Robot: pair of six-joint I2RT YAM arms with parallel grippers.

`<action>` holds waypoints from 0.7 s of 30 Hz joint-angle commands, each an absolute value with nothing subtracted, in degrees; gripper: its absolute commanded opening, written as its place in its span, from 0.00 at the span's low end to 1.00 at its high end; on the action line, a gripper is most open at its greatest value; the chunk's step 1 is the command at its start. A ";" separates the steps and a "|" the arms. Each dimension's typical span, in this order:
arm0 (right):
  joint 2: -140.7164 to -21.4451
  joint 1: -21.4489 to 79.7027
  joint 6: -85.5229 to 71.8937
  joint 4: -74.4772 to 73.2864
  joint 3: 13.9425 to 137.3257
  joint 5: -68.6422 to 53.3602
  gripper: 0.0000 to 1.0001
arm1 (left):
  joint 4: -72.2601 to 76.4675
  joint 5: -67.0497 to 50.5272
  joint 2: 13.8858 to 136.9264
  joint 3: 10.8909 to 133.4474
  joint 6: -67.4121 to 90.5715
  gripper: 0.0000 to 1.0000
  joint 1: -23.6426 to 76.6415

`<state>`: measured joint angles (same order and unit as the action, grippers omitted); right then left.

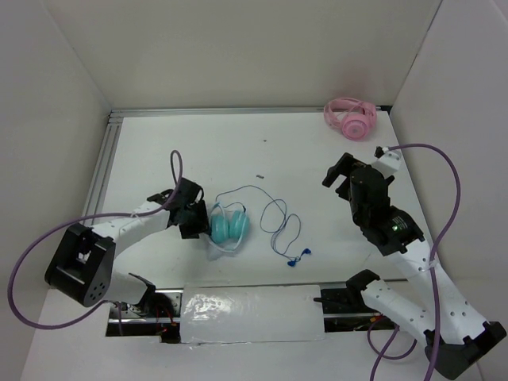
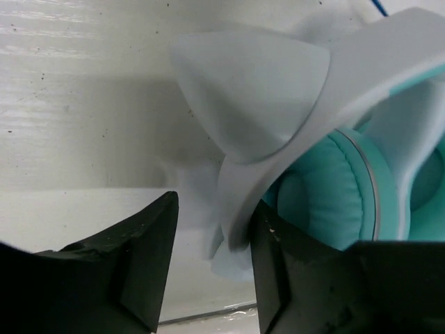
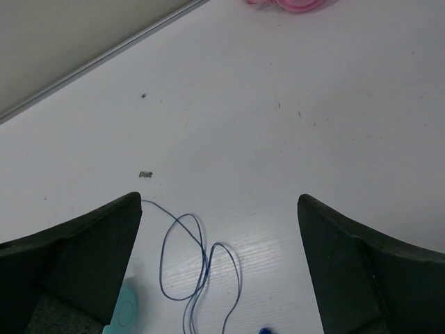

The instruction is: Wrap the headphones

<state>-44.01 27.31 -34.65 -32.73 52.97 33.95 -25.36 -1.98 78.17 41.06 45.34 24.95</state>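
The teal headphones [image 1: 228,228] lie folded on the white table, left of centre. Their thin blue cable [image 1: 274,218] loops to the right and ends in a small blue plug [image 1: 300,256]. My left gripper [image 1: 198,221] sits at their left side. In the left wrist view the pale headband [image 2: 278,104] runs between my fingers and rests against the right finger [image 2: 278,278]. The left finger stands apart from it, so the left gripper [image 2: 212,209] is open. My right gripper [image 1: 337,178] hovers wide open with nothing in it. It stands to the right of the cable [image 3: 201,264] as the right gripper [image 3: 219,209].
Pink headphones [image 1: 350,117] lie at the back right corner. A shiny plastic sheet [image 1: 254,313] covers the near edge between the arm bases. A metal rail [image 1: 103,171] runs along the left side. A small dark speck [image 1: 259,175] lies behind the cable.
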 commanded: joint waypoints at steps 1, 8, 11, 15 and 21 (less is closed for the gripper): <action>-43.33 26.98 -32.35 -32.09 52.65 34.46 1.00 | -26.45 -0.26 80.59 43.68 45.96 0.56 25.84; -42.63 27.07 -30.42 -30.94 52.12 31.21 1.00 | -29.26 3.42 85.95 48.77 47.46 0.11 28.47; -42.19 27.07 -29.54 -28.75 50.72 26.39 1.00 | -32.16 5.01 86.13 52.46 47.37 0.00 29.00; -42.10 27.16 -25.67 -26.19 48.87 19.69 1.00 | -34.80 5.98 84.21 58.96 45.18 0.00 29.18; -38.33 28.56 -19.96 -17.15 41.60 10.13 1.00 | -29.89 1.85 77.00 67.12 32.88 0.00 29.18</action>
